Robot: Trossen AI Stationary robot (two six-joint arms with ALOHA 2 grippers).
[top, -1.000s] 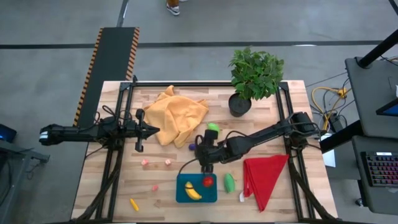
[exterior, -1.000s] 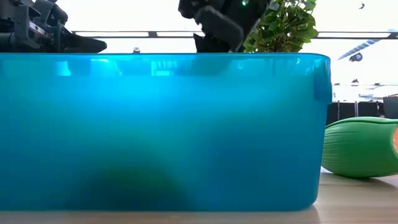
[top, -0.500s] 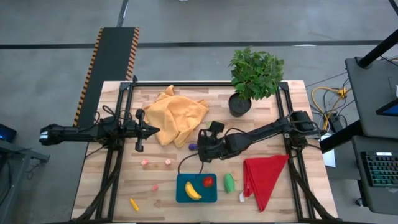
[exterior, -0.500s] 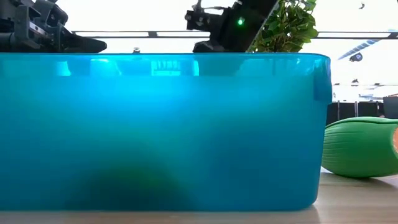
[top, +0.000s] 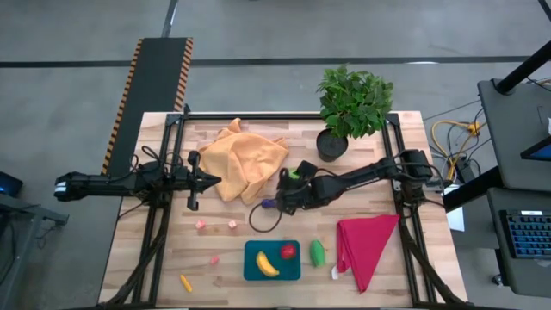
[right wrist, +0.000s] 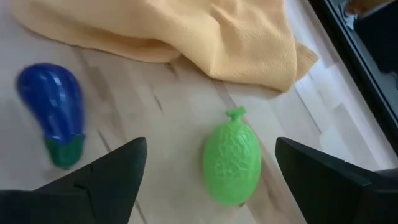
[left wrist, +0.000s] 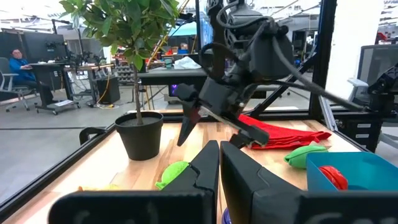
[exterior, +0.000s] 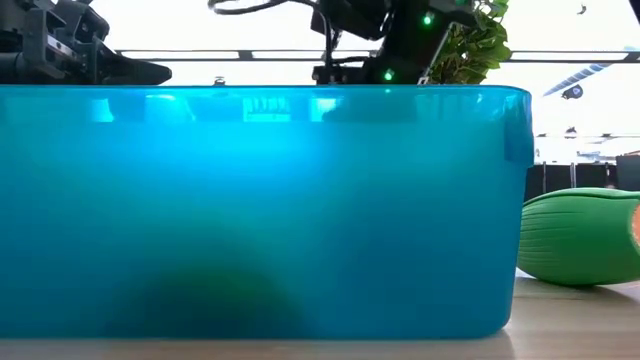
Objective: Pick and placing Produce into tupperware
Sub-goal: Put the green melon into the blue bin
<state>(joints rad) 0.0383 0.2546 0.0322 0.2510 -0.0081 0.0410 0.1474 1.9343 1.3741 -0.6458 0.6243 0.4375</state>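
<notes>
Low view: teal container (exterior: pixel 260 210) wall fills frame, contents hidden. From above, container (top: pixel 251 269) sits at table's front edge w/ banana (top: pixel 266 264) and tomato (top: pixel 287 251) inside. Right gripper (top: pixel 285 196) wide open, empty, over bumpy green fruit (right wrist: pixel 233 160); eggplant (right wrist: pixel 55 112) near, yellow cloth (right wrist: pixel 205 31) beyond. Left gripper (top: pixel 212 180) closed, empty, beside cloth.

Low view: tupperware (exterior: pixel 260 210) wall hides contents; green piece (exterior: pixel 580 238) cut off.

cloths 2 (top: pixel 250 164) | plants 1 (top: pixel 351 103) | tupperware 1 (top: pixel 250 269) | green produce 2 (top: pixel 317 252)
</notes>
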